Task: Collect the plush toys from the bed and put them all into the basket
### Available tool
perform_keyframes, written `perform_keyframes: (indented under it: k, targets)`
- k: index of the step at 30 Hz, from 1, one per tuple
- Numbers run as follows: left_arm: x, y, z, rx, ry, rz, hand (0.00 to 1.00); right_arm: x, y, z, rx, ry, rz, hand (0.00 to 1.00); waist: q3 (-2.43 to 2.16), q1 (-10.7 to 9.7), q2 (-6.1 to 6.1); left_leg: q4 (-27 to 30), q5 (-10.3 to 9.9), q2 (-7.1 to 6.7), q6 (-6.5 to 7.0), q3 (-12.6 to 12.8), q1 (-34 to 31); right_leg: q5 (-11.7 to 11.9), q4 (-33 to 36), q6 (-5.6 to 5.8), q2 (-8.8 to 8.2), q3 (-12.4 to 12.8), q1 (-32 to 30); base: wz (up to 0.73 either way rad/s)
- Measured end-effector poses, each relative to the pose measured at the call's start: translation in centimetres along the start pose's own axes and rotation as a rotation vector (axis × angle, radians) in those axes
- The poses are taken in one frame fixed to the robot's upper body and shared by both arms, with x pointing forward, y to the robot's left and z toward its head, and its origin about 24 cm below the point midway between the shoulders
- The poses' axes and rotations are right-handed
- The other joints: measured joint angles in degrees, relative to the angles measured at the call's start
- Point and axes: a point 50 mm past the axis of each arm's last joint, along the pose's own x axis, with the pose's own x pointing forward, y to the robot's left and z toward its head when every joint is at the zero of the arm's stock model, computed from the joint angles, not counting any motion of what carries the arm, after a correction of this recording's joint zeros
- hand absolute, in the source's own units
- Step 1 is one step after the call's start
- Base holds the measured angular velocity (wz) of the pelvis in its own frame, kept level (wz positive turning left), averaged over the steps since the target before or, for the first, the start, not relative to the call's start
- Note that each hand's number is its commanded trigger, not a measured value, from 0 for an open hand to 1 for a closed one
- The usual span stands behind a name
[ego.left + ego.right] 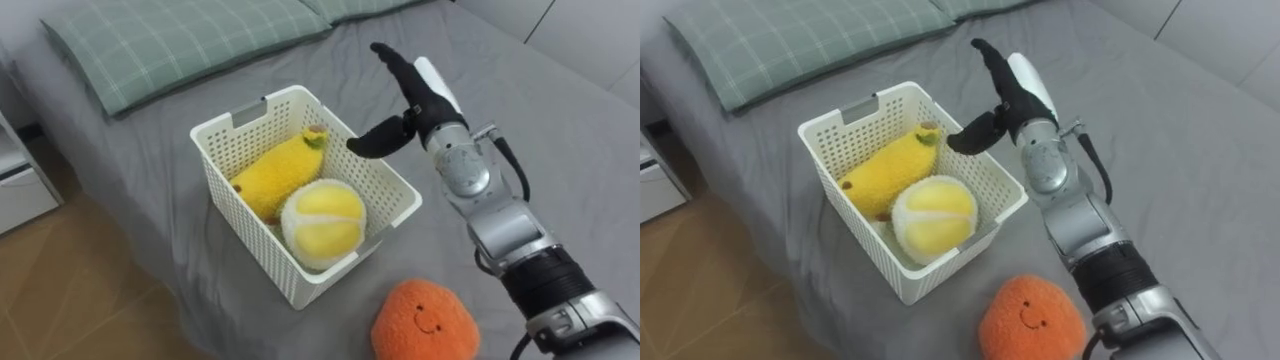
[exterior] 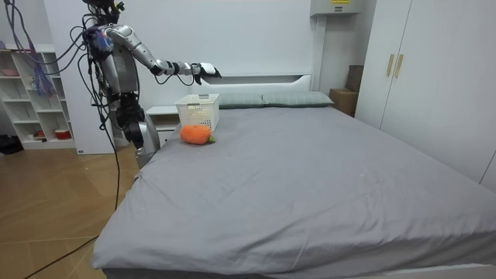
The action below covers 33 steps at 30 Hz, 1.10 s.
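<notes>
A white slatted basket (image 1: pixel 240 126) stands on the grey bed near its edge. Inside lie a yellow banana plush (image 1: pixel 275 171) and a round pale-yellow plush ball (image 1: pixel 321 221). An orange plush with a smiling face (image 1: pixel 424 322) sits on the bedspread in front of the basket, close to me. My right hand (image 1: pixel 407 92) hovers open above the basket's right rim, fingers straight and thumb spread, holding nothing. In the room view the right hand (image 2: pixel 203 70) is stretched out over the basket (image 2: pixel 198 111), with the orange plush (image 2: pixel 195 135) beside it.
Green checked pillows (image 1: pixel 170 40) lie at the head of the bed behind the basket. A white nightstand (image 1: pixel 20 180) stands by the bed's side over the wooden floor (image 1: pixel 80 300). A wide stretch of grey bedspread (image 1: pixel 560 130) runs to the right.
</notes>
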Motion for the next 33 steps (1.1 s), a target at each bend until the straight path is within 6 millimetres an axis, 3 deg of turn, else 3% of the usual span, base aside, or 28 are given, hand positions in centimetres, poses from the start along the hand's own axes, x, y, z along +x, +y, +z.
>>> perform_keyframes:
  k: [3, 5, 8, 12, 17, 21, 23, 28, 33]
  targets:
    - [-0.1, -0.2, -0.7, -0.012, 0.018, -0.003, 0.0, -0.1, -0.8, -0.4, 0.06, 0.006, -0.034, 0.0, -0.19, -0.59, 0.37, 0.01, -0.08, 0.39, 0.3, 1.45, 0.45, 0.15, -0.04, 0.04, 0.11, 1.4, 0.01, -0.22]
    - [-0.2, -0.4, -0.8, -0.031, 0.022, -0.006, 0.0, -0.6, -1.2, -1.5, 0.106, 0.035, -0.052, 0.0, -0.62, -1.5, 0.99, -0.05, -0.17, 0.38, 0.48, 2.08, 0.85, 0.19, -0.04, 0.07, 0.06, 2.39, 0.11, -0.15]
    - [-0.3, -0.9, -0.8, -0.036, 0.024, -0.011, 0.0, -1.2, -1.1, -2.7, 0.172, 0.076, -0.052, 0.0, -1.05, -3.18, 2.14, -0.23, -0.32, 0.6, 0.69, 3.19, 1.35, 0.41, 0.0, 0.26, 0.0, 3.4, 0.09, -0.19]
    - [-0.4, -1.2, -1.0, -0.036, 0.032, -0.002, 0.0, -2.3, -0.9, -4.6, 0.213, 0.135, -0.063, 0.0, -1.35, -4.56, 2.75, -1.21, -0.37, 0.96, 0.79, 4.94, 2.55, 0.54, 0.03, 0.26, 0.03, 5.06, 0.21, -0.27]
    - [-0.4, -1.6, -1.5, -0.04, 0.052, -0.015, 0.0, -3.3, -0.5, -6.2, 0.217, 0.188, -0.078, 0.0, -0.85, -7.46, 3.91, -1.58, -0.74, 1.54, 0.8, 6.84, 3.4, 0.63, 0.03, 0.23, 0.28, 6.67, 0.31, -0.18]
    - [-0.5, -1.7, -1.1, -0.042, 0.037, -0.019, 0.0, -3.6, -0.3, -6.9, 0.215, 0.213, -0.086, 0.0, -0.99, -9.05, 4.81, -1.47, -1.01, 1.73, 0.86, 7.64, 3.76, 0.71, 0.03, 0.23, 0.36, 7.33, 0.12, -0.1]
    - [-0.5, -1.6, -1.0, -0.044, 0.031, -0.015, 0.0, -4.4, 0.1, -8.0, 0.213, 0.252, -0.075, 0.0, -1.28, -9.76, 5.41, -1.54, -1.06, 1.72, 0.87, 7.89, 4.2, 0.71, -0.03, 0.23, 0.36, 7.65, 0.27, -0.08]
    - [-0.5, -1.7, -0.7, -0.048, 0.022, -0.015, 0.0, -6.4, 1.4, -11.3, 0.209, 0.387, -0.031, 0.0, -1.35, -10.2, 5.55, -2.41, -1.05, 1.77, 0.88, 8.89, 5.11, 0.7, -0.14, 0.24, 0.36, 8.11, 0.69, -0.09]
    - [-0.6, -2.0, -0.7, -0.038, 0.018, -0.026, 0.0, -6.8, 1.9, -11.8, 0.209, 0.405, 0.001, 0.0, -1.39, -11.32, 5.43, -3.0, -1.16, 2.03, 0.93, 9.62, 5.31, 0.7, -0.11, 0.24, 0.51, 9.34, 0.51, -0.11]
